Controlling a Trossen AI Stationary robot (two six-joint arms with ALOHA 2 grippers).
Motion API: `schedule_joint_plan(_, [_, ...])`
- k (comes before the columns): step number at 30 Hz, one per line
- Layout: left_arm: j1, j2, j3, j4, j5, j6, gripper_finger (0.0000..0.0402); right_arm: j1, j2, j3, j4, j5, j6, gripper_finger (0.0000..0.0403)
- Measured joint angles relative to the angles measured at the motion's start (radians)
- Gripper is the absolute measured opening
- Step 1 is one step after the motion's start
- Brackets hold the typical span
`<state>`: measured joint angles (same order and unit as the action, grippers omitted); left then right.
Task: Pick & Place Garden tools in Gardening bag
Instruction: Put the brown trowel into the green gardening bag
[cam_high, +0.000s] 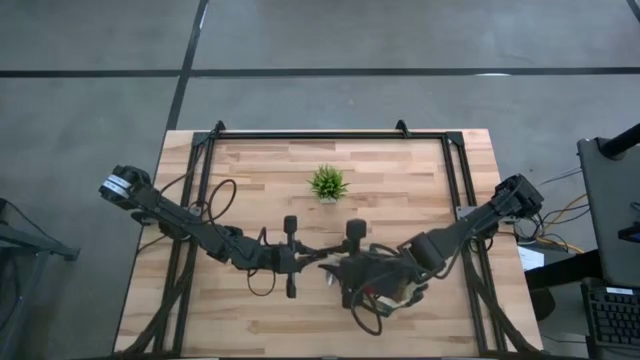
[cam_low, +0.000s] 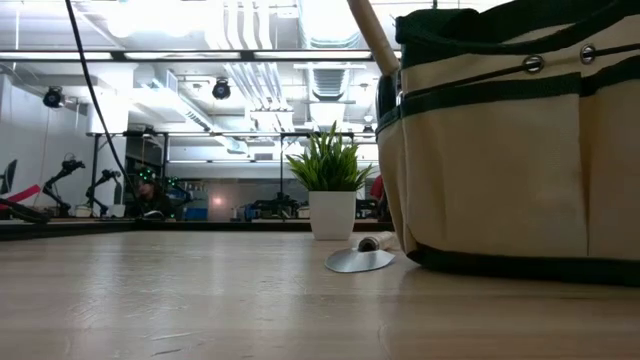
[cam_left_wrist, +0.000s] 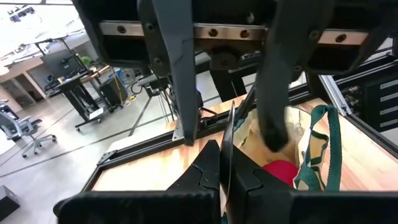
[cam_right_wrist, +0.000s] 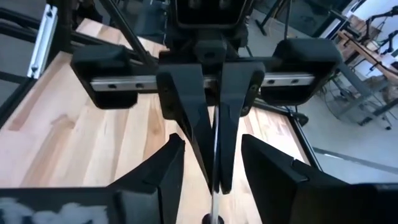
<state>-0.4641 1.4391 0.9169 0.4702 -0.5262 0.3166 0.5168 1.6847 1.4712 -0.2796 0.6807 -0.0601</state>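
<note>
The gardening bag, a small olive-tan fabric tote with dark trim and metal rivets, stands on the pale wooden table directly under the right arm; in the low view it fills the near right of the scene, and a light wooden handle sticks up at a slant out of its mouth. Seen from the left wrist, the bag's open mouth shows a red rounded item lying inside and green loop handles standing above the rim. A silver trowel blade with a wooden handle lies flat on the table touching the foot of the bag, on the side toward the small spiky green plant in a white pot, which stands well beyond both grippers. The left gripper has its dark fingers pressed together on a thin upright metal edge, just beside the right gripper; what tool that edge belongs to cannot be told. The two arms reach inward from opposite table edges so the grippers nearly meet above the table just left of the bag. The right gripper's fingers stand apart, either side of the thin metal edge held by the left gripper, not touching it.
</note>
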Motion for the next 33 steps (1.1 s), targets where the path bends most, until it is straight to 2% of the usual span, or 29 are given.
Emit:
schedule_joint_plan(9, [0.000, 0.000, 0.000, 0.000, -0.002, 0.001, 0.0001, -0.020, 0.015, 0.000, 0.015, -0.001, -0.012, 0.0109])
schedule_joint_plan(18, [0.000, 0.000, -0.003, -0.002, 0.000, 0.017, 0.0001, -0.021, 0.015, 0.000, 0.020, -0.012, -0.014, 0.0015])
schedule_joint_plan(24, [-0.001, 0.000, -0.003, -0.002, -0.005, 0.006, 0.0002, -0.022, 0.018, 0.000, 0.024, -0.002, 0.005, 0.0009])
schedule_joint_plan(33, [-0.001, 0.000, -0.004, -0.002, 0.003, -0.008, 0.0025, -0.019, 0.019, 0.000, 0.025, 0.000, 0.013, 0.0007])
